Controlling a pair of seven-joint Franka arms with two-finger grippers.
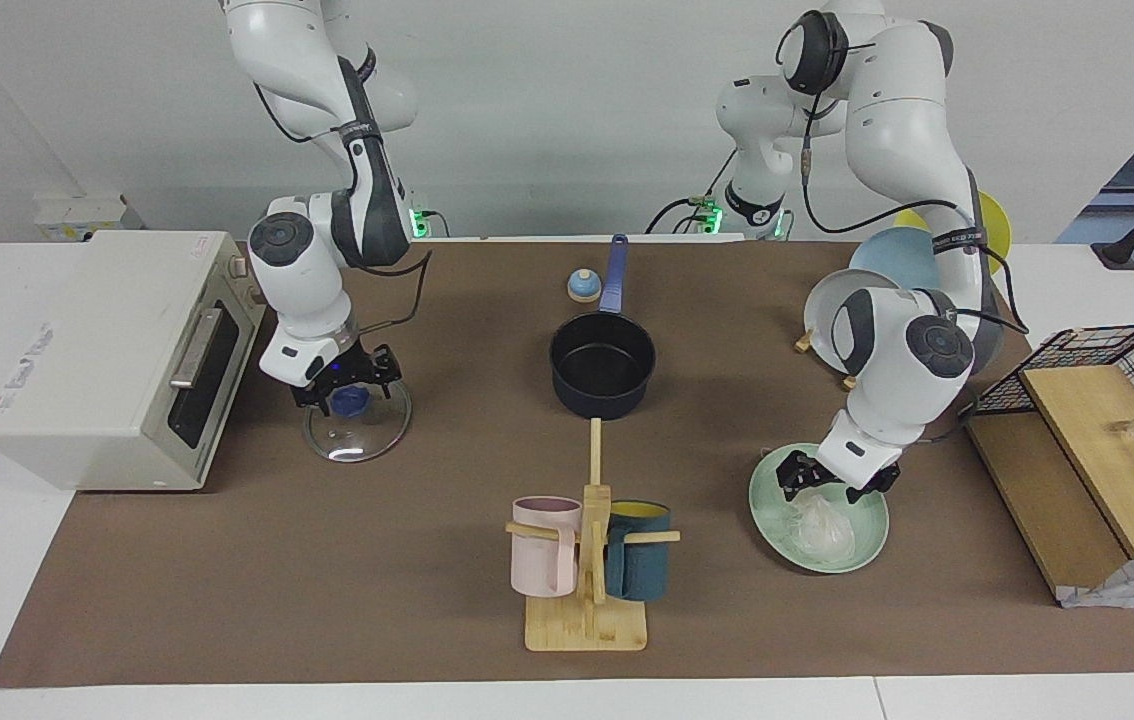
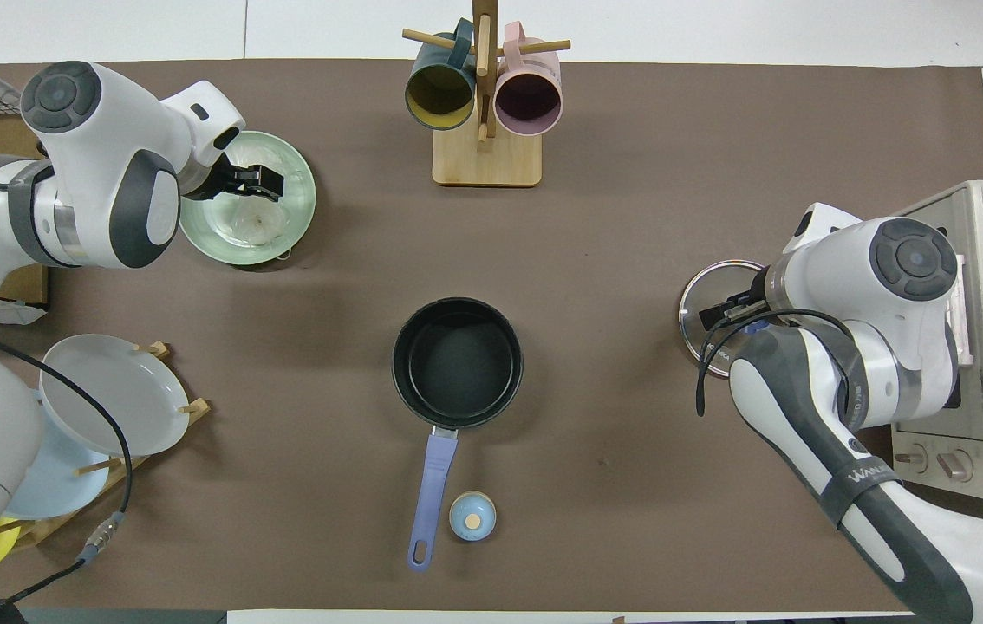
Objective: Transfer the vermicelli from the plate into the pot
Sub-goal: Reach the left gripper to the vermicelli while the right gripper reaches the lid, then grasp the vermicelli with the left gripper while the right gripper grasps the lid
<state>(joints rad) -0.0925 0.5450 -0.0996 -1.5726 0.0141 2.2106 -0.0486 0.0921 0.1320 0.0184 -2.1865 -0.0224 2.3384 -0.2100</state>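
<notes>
Vermicelli (image 1: 820, 522) on the plate (image 1: 772, 520) is best pinched centrally by the left gripper (image 1: 835, 482), jaws apart above it.

- The bench (image 1: 227, 560) wears a matt brown covering, smooth like paper or felt.
- The plate (image 1: 867, 545) looks like glossy glazed ceramic, pale mint.
- The vermicelli (image 1: 822, 525) is translucent, glassy and whitish.
- The pot (image 1: 602, 372) is matt dark inside, with a smooth blue handle.
- The glass lid (image 1: 359, 432) is clear and shiny, rimmed in metal.
- The mug stand (image 1: 587, 625) is pale unpainted wood.
- The arms' shells are glossy white plastic.
</notes>
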